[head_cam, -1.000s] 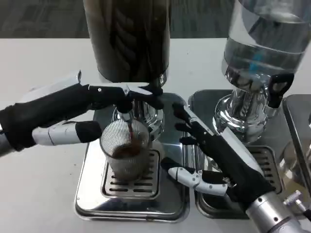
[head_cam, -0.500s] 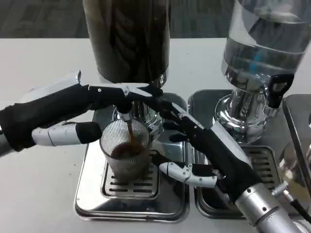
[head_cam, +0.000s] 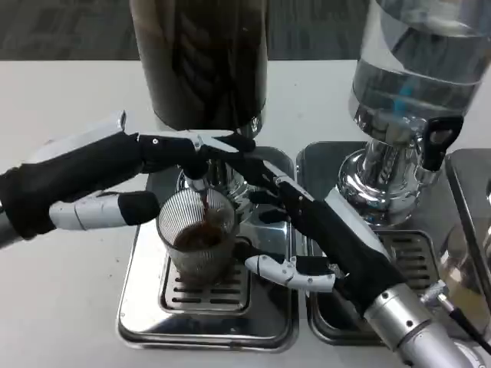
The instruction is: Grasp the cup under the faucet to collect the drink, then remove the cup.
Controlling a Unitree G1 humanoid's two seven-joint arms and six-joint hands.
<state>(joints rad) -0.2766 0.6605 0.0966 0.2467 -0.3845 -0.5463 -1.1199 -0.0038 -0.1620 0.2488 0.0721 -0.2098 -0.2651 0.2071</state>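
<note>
- The cup (head_cam: 197, 244), a ribbed clear glass, stands on the grate of the left drip tray (head_cam: 138, 307), right under the faucet (head_cam: 201, 184). A dark stream runs into it and dark drink covers its lower part.
- Overfill is a risk: if the tap stays pressed too long, the drink could top the rim and run into the tray.
- The left robot hand (head_cam: 115, 172) reaches across at faucet height, its upper fingers laid out toward the tap and a lower finger beside the cup's left wall. I cannot tell whether it grips the cup or only rests near it. If it lets the tap go late, or drags the cup while the stream runs, the drink will miss the glass.
- The right robot hand (head_cam: 307, 230) is spread, holding nothing, its thumb just beside the cup's right wall and its fingers up near the faucet. A fast approach could knock the glass off the grate or tip it.
- The ribbed wall looks slick; a loose grasp may let the full cup slip when lifted.
- Lifting straight up could strike the faucet; it probably needs to come out low and forward.
- The second dispenser (head_cam: 406, 92) stands close on the right over the white worktop (head_cam: 69, 100); a wide swing of the right arm could hit it.
</note>
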